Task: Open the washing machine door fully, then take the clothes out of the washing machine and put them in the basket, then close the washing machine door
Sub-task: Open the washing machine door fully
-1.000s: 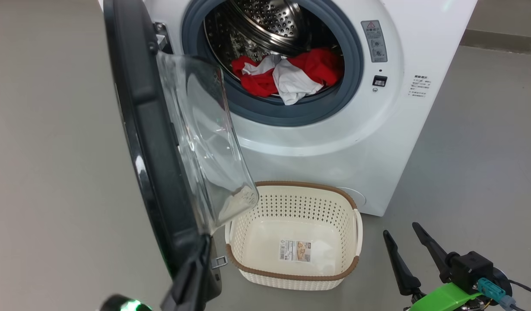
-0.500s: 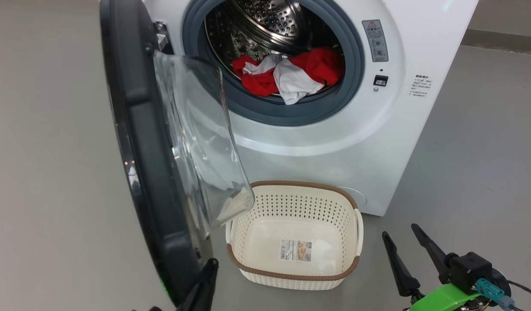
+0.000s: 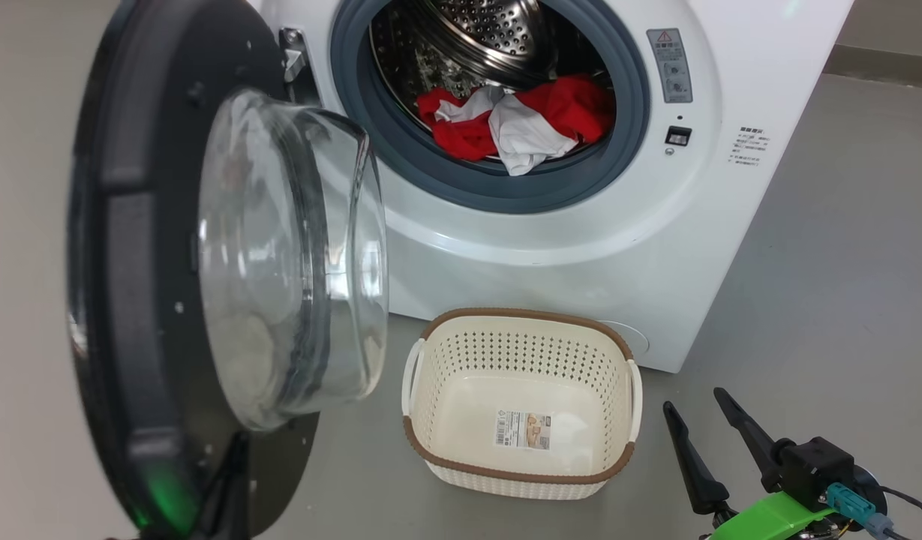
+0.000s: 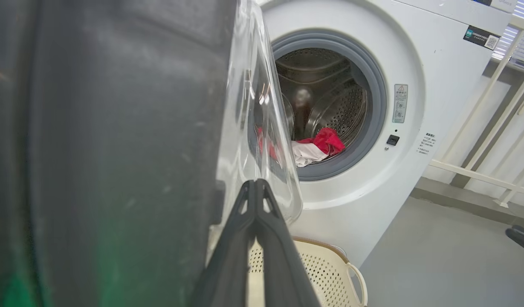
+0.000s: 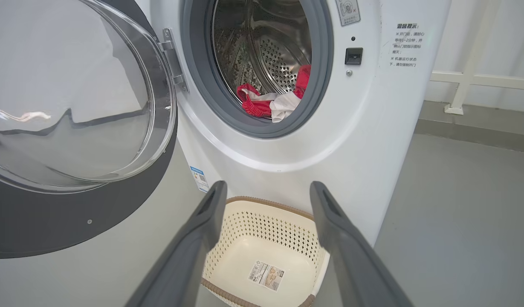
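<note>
The washing machine (image 3: 581, 247) stands with its door (image 3: 130, 262) swung far out to the left, glass bowl facing me. Red and white clothes (image 3: 521, 120) lie in the steel drum; they also show in the wrist views (image 4: 319, 145) (image 5: 266, 102). The cream basket (image 3: 521, 352) sits on the floor below the opening, holding just a paper label. My left gripper (image 3: 234, 465) is shut on nothing, its fingers pressed together (image 4: 256, 187) close against the door's inner side (image 4: 95, 149) by the glass. My right gripper (image 3: 693, 401) hangs open right of the basket, pointing over it (image 5: 267, 187).
Grey floor (image 3: 821, 300) lies open to the right of the machine and basket. A white railing (image 4: 479, 170) runs along the wall beside the machine, also seen from the right wrist (image 5: 479, 79). The open door takes up the space left of the basket.
The door has swung much further open to the left, with my shut left gripper following at its lower edge. The head camera shifted slightly. The right gripper stayed put.
</note>
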### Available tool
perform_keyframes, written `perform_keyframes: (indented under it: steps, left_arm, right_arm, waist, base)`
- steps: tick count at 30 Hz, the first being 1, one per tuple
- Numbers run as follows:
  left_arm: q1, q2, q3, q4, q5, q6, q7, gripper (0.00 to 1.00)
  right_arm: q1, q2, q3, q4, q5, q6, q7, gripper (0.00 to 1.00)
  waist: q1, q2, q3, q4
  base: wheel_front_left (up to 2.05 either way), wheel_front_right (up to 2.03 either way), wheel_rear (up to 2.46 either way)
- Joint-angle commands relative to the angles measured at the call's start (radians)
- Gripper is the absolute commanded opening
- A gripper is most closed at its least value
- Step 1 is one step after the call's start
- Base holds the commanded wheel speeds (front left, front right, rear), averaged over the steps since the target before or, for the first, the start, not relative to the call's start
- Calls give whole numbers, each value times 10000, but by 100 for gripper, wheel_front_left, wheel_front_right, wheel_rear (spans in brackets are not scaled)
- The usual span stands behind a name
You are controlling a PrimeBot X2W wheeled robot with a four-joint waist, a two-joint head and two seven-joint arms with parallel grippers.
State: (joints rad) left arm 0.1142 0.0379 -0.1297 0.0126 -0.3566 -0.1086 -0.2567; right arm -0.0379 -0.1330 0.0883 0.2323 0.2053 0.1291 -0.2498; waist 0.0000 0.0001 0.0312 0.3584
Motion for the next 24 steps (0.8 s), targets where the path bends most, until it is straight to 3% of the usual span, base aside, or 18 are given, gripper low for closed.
perform_keyframes:
  steps: [1, 24]
  left_arm:
    - [-344, 130, 659, -139, -59, 147, -51, 0]
    - [-2526, 668, 4837, 1789, 25, -27, -51, 0]
  right_arm:
    - [-289, -44, 271, -238, 92, 16, -120, 100]
    - [-789, -211, 464, -263, -89, 16, -120, 100]
  waist:
    - [0, -1, 31, 31]
    - [0, -1, 792, -198]
  base:
    - [0, 0, 0]
    - [0, 0, 0]
